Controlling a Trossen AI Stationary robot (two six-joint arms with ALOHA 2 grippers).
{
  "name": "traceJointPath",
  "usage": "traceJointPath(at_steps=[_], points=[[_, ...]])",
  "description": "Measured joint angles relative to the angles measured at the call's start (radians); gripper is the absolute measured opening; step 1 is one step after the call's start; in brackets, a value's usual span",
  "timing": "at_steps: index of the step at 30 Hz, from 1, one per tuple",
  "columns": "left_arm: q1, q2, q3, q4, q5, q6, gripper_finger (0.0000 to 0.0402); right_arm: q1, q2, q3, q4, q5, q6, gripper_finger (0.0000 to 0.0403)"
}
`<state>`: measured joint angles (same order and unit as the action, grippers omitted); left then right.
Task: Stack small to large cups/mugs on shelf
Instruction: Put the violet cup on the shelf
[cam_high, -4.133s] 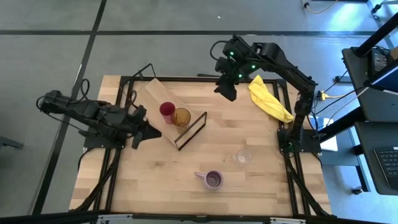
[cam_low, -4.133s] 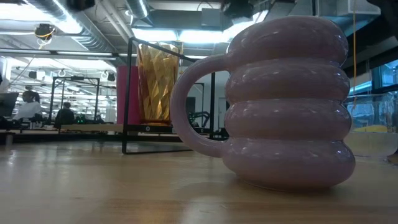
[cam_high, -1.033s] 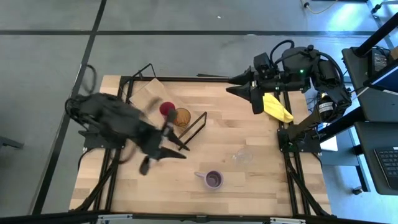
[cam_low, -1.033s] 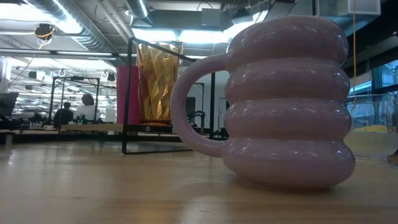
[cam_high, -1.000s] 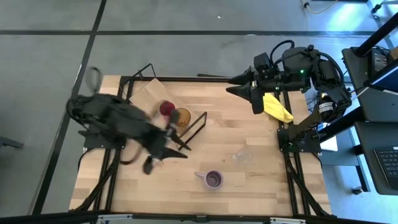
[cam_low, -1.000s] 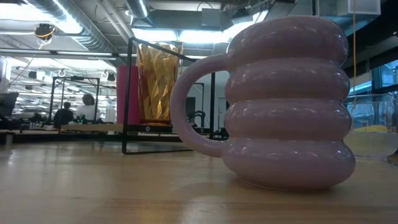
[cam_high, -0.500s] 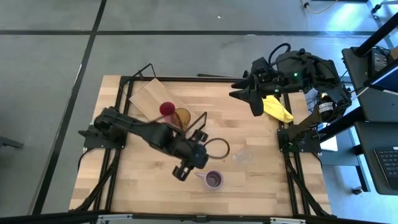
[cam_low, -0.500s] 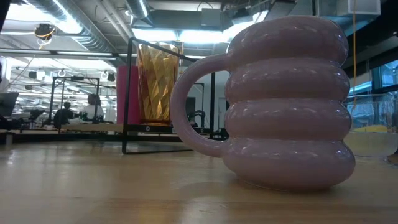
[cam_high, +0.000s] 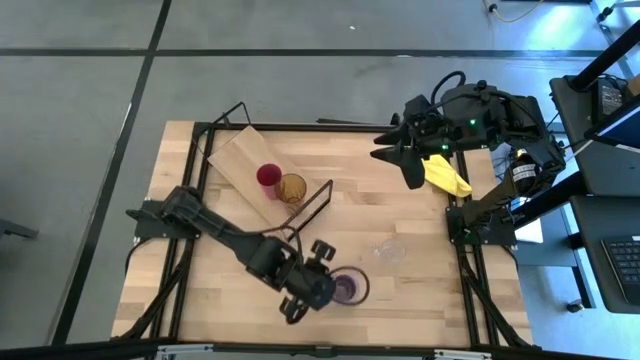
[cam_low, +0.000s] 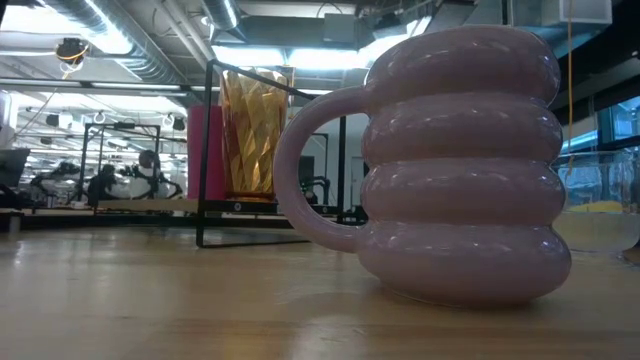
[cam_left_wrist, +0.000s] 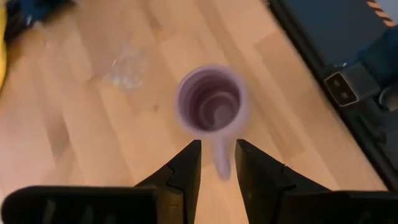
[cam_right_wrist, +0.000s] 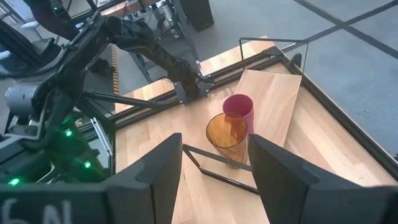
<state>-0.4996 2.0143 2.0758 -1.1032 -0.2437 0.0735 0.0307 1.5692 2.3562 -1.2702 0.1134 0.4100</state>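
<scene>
A crumpled yellow cloth (cam_high: 438, 171) lies near the wooden table's (cam_high: 420, 290) far right edge.

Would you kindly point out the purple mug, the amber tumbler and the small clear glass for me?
purple mug (cam_left_wrist: 208, 102): left wrist view, on its ridged inside wall.
amber tumbler (cam_right_wrist: 227, 132): right wrist view, on its side wall just below the rim.
small clear glass (cam_high: 390, 250): high view, on its open top.
</scene>
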Motion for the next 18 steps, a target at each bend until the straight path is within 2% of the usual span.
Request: traceJointPath(at_steps=[12,18], points=[[-0.018,0.119,0.000,0.080,-0.009,0.189,0.0094,0.000,0.000,-0.018,0.002,0.000,0.025,0.0186],[-0.021,0.138,0.000,0.083,-0.009,0.167,0.0096,0.000,0.001,-0.025,0.002,-0.008,0.034,0.0186]])
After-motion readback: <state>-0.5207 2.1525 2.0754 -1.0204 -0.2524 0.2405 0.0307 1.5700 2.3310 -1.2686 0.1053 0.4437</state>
